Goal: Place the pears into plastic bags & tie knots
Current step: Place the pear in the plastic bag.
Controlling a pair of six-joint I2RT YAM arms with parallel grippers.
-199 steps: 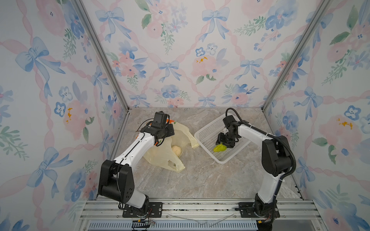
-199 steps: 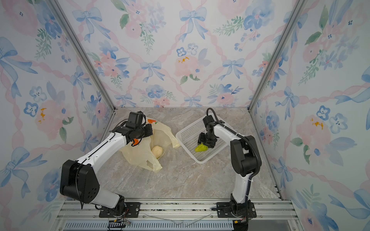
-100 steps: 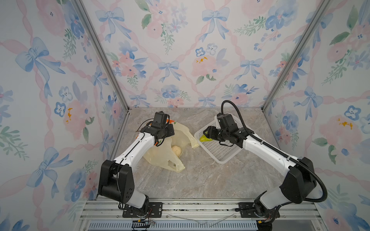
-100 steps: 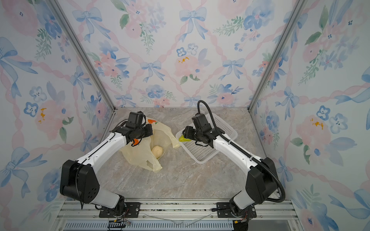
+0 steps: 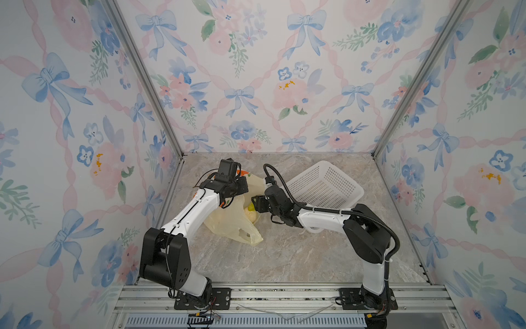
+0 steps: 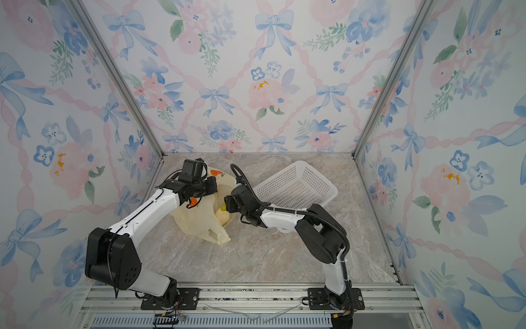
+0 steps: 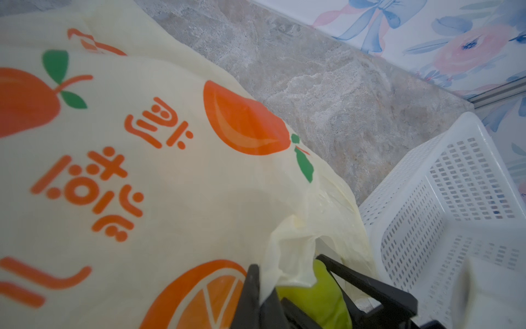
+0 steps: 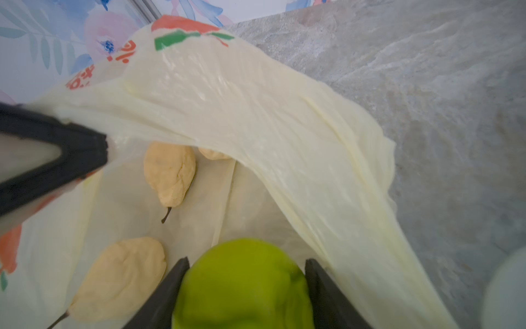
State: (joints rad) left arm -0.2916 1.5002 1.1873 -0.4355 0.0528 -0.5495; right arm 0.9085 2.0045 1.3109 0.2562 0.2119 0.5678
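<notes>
Here the right fingers clamp the green pear at the mouth of the plastic bag. Beyond, cream pears lie inside it. The left fingers are pinched shut on its raised edge, and the basket sits farther back.

L claw pinches bag top, mouth open twd R claw, which grips green pear at the opening; cream pear inside; basket beside, on bench.
</notes>
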